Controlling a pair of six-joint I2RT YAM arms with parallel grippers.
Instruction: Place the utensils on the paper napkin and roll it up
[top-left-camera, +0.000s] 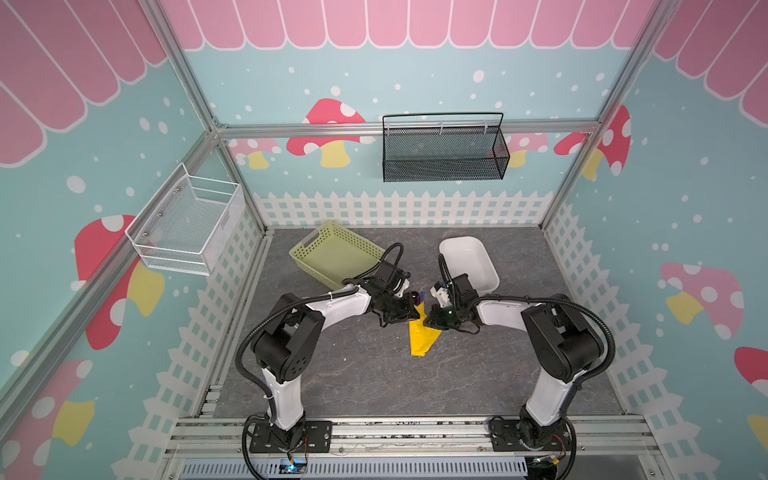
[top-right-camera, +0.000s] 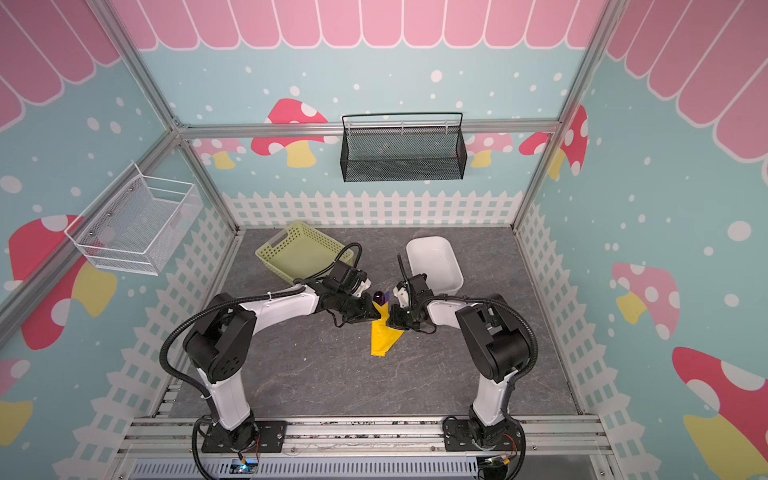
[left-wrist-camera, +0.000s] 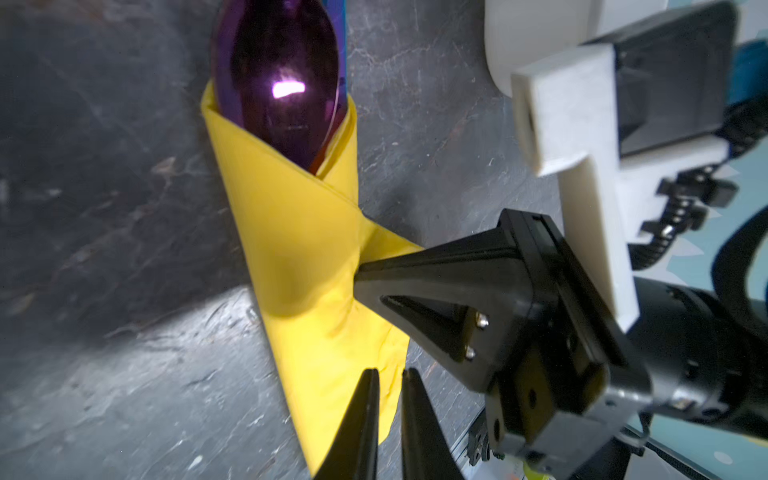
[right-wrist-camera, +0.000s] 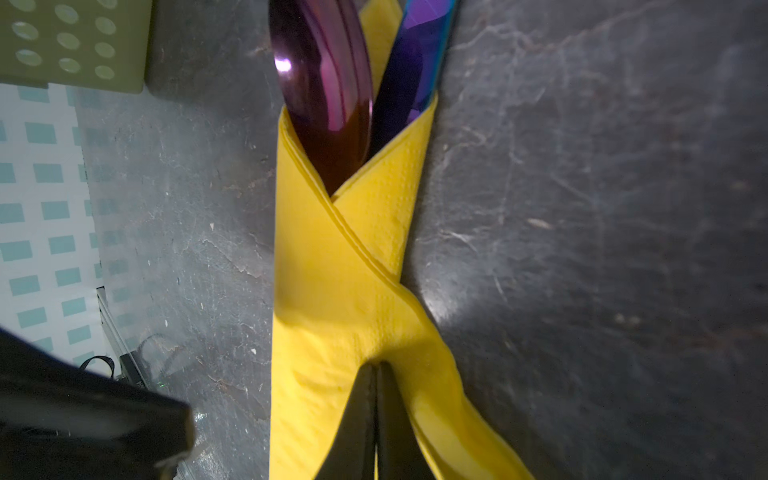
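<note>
Enclosure with mushroom-and-fence wall print; grey marbled desk (top-left-camera: 353, 374). Pale green basket (top-left-camera: 332, 253) and white tub (top-left-camera: 469, 257) sit at the far side, clear of the work.

Progress: the paper napkin (left-wrist-camera: 299, 249) lies near mid-desk between the two arms. It is already folded over the utensils into a narrow wrap, with two flaps crossing on top. Spoon (left-wrist-camera: 278, 83) bowl and knife (right-wrist-camera: 419, 50) blade stick out of the far open end, side by side. Placing looks done; rolling looks mostly done. Judged left to do: the near end fans out loose and flat in both top views, and one flap is drawn off sideways. The wrap likely needs tightening or tucking, then letting go.

Pincers: right pincer (right-wrist-camera: 377, 368) is clenched, its tips nipping a bunched flap at the wrap's middle. Left pincer (left-wrist-camera: 390, 376) shows a narrow gap between its fingers, with the tips at the wrap's edge. Cannot tell whether any paper is caught there.

Hidden or unclear:
- Fork not visible anywhere; presumably inside the wrap, unconfirmed.
- Handles are covered by paper.
- In both top views the wrists hide the wrap's middle.
- The near tail is cut off in both wrist views.
</note>
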